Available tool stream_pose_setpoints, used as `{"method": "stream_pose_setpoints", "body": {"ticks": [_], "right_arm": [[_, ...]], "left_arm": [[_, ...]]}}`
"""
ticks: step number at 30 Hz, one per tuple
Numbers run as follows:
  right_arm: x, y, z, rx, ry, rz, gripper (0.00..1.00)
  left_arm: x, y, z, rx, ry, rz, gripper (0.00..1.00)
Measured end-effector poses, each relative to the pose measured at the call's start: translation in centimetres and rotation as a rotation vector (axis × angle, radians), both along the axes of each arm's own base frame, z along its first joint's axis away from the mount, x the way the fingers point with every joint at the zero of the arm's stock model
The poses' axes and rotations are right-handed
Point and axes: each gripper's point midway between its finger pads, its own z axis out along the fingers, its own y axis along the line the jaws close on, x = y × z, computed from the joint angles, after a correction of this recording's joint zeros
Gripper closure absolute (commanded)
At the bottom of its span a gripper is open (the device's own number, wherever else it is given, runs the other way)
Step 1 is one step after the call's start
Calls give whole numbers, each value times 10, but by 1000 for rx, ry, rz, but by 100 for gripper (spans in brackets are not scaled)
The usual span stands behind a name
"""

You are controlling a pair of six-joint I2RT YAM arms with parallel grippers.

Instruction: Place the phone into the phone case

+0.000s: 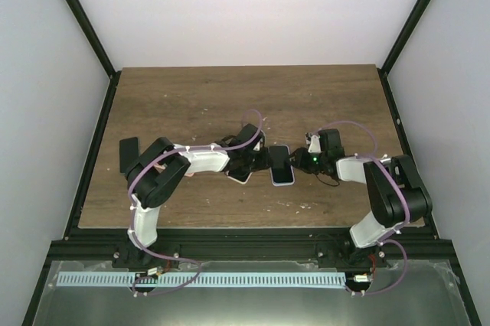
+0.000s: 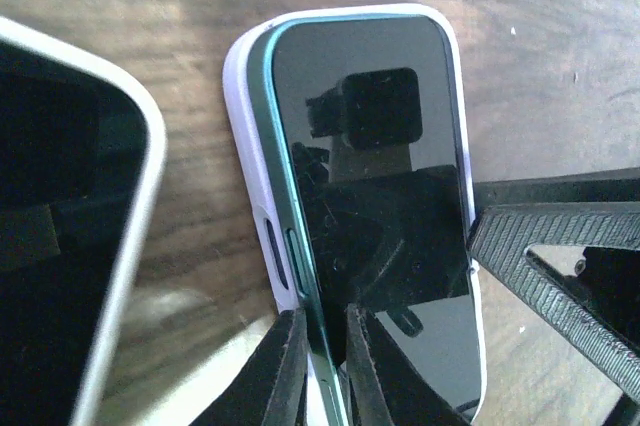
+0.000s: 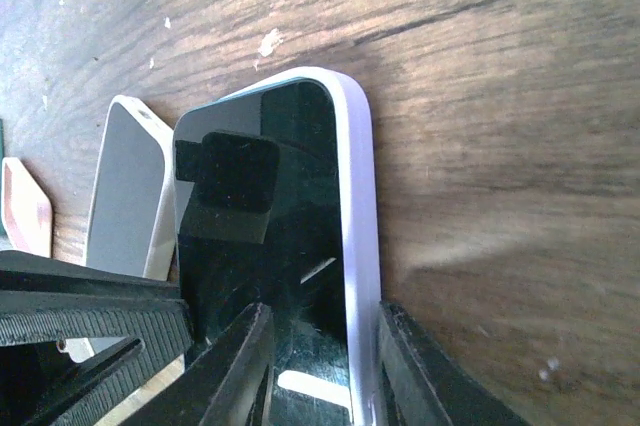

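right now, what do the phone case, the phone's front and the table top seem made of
Phone case: pale lilac, matte, probably soft silicone or plastic; rounded lip, no glare. Phone front: glossy glass, with mirror-like reflections; its teal edge looks metallic. Table: brown wood grain, possibly laminate.

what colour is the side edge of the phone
Teal green, along the phone's side edge; clearest in the left wrist view.

near ends out of sight
the phone and its lilac phone case run off the bottom edge behind the left gripper; a blurred white-rimmed slab is cut off at the left.
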Motion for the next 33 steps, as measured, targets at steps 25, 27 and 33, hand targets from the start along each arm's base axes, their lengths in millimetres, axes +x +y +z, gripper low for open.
{"method": "stream_pose_setpoints", "body": {"ticks": [25,27,33], "right_arm": [[-14,2,2,30,13,11,60],[-16,4,4,52,16,15,60],[-18,9,16,141,13,18,60]], "left_arm": [[-26,-2,-2,-81,66,-48,89],[-27,1,-3,-84,67,-48,89],[-30,7,-3,-91,68,-45,89]]}}
